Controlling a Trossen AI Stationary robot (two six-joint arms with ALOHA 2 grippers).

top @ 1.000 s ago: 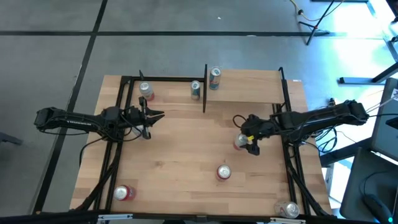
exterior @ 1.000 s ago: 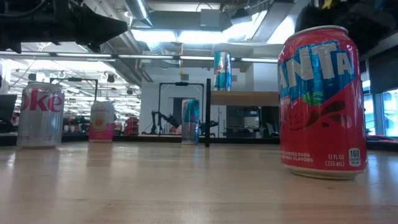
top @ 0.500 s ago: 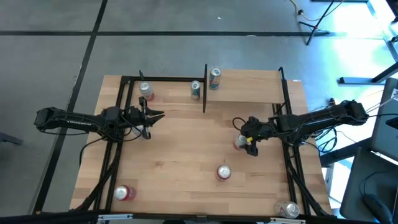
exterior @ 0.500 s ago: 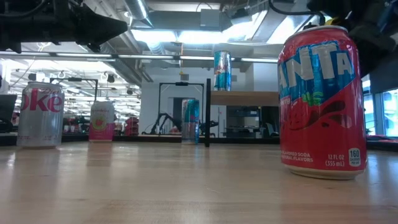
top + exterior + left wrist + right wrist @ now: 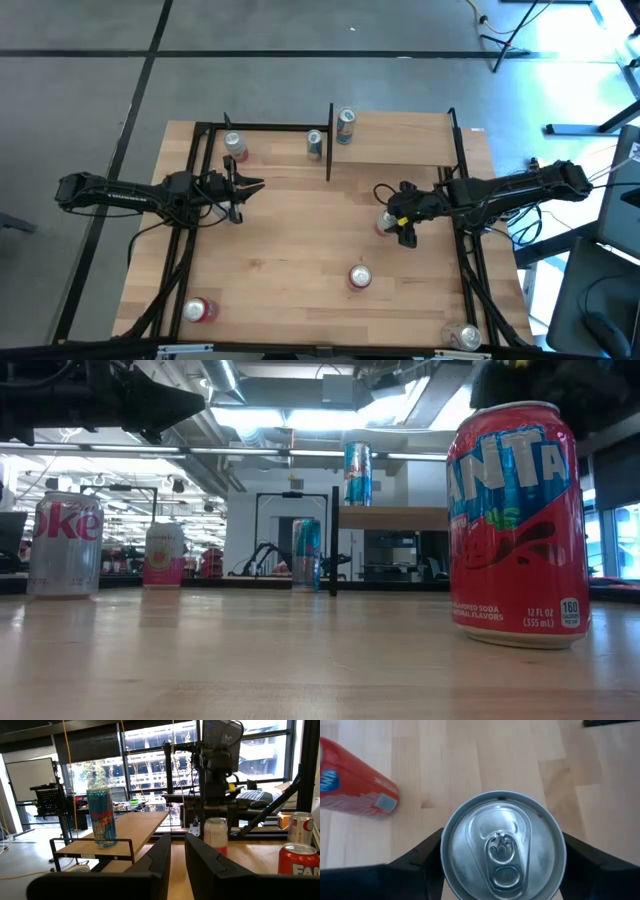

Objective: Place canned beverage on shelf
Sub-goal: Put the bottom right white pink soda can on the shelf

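A can (image 5: 502,845) with a silver top and red side stands upright right of the table's middle (image 5: 385,226). My right gripper (image 5: 399,229) reaches over it from the right, slanting down, and is shut on it. In the low view the gripper (image 5: 560,390) shows above a Fanta can that hides this can. The shelf (image 5: 400,142), a small light-wood board between black posts, stands at the far edge with a blue can (image 5: 345,125) on it. My left gripper (image 5: 250,185) hangs shut over the table's left part, touching nothing. My right gripper has the can between its two fingers, one finger (image 5: 427,852) on each side of the upper wall (image 5: 445,837) just under the rim. The fingers come from above, slanting in from the table's right. The can is upright; whether its base is on the table I cannot tell.
A red Fanta can (image 5: 360,277) stands just nearer than the held can. Other cans stand at the near left (image 5: 197,310), near right (image 5: 465,337), far left (image 5: 233,146) and beside the shelf's left post (image 5: 314,144). Bare wood lies in the table's middle.
In the low view my right gripper sank lower behind the Fanta can and then came up again. The other cans have stayed where they were.
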